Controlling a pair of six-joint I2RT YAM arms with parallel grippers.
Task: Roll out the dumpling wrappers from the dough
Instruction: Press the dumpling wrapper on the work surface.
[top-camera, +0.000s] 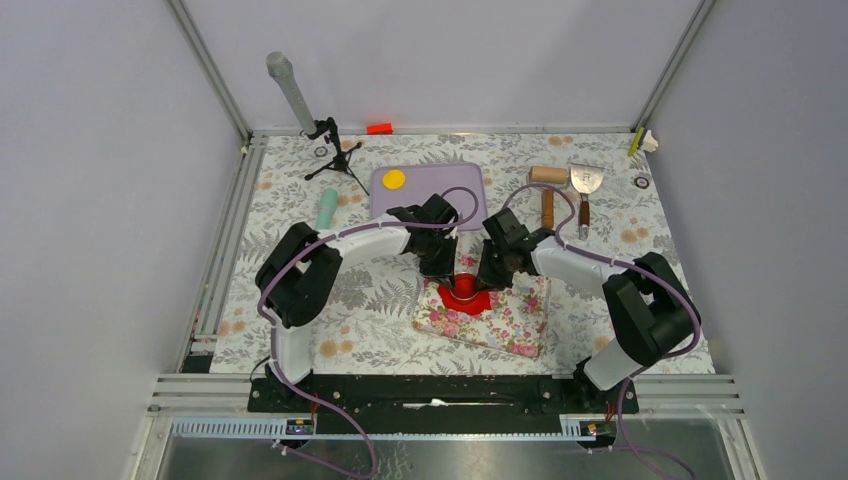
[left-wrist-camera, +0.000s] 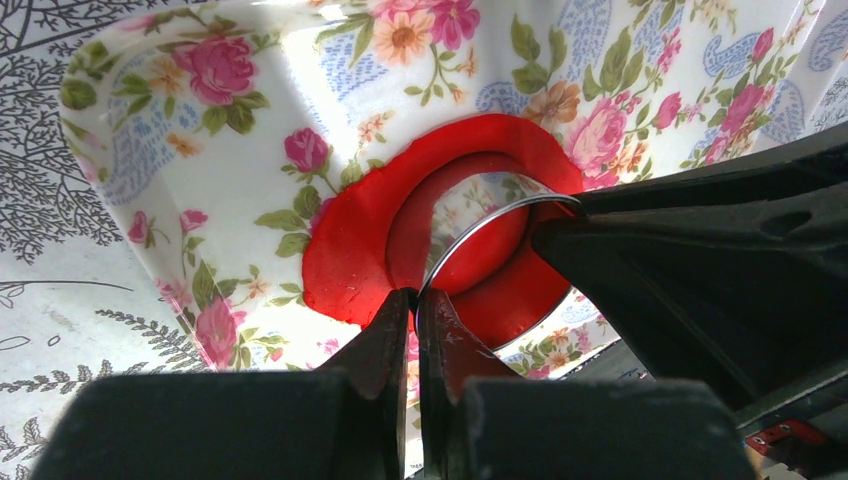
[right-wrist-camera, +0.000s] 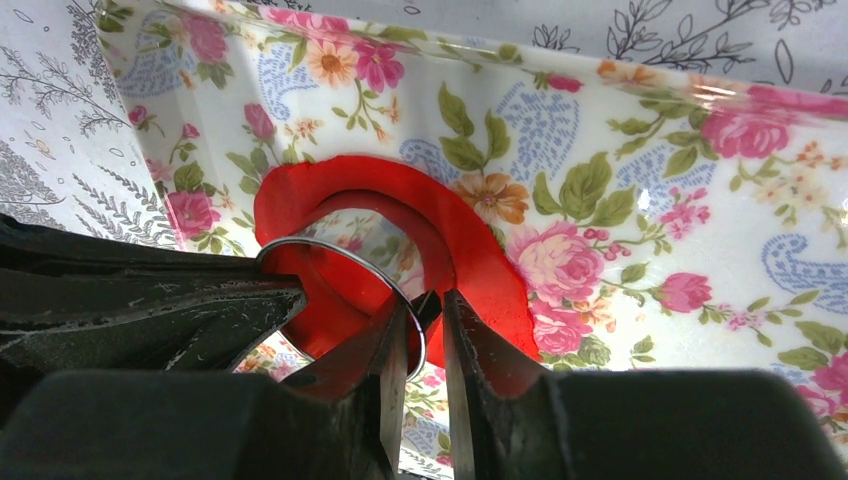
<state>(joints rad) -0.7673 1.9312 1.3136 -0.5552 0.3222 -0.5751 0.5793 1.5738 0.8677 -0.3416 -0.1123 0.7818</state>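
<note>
Both grippers are at the rim of one thin metal ring cutter (left-wrist-camera: 470, 238): the left gripper (left-wrist-camera: 415, 300) on one side, its fingers clamped on the ring's wall, the right gripper opposite, its fingers still part open around the wall. The wrist views show the ring standing on the dough (left-wrist-camera: 350, 250), a flat red sheet lying on a floral mat (left-wrist-camera: 250, 130), with red clay inside the ring too. Only the overhead view shows the rest — a yellow wrapper (top-camera: 394, 179) on a lilac tray (top-camera: 455, 178) beyond the arms, and a rolling pin (top-camera: 547, 185) and scraper (top-camera: 585, 185) to its right.
</note>
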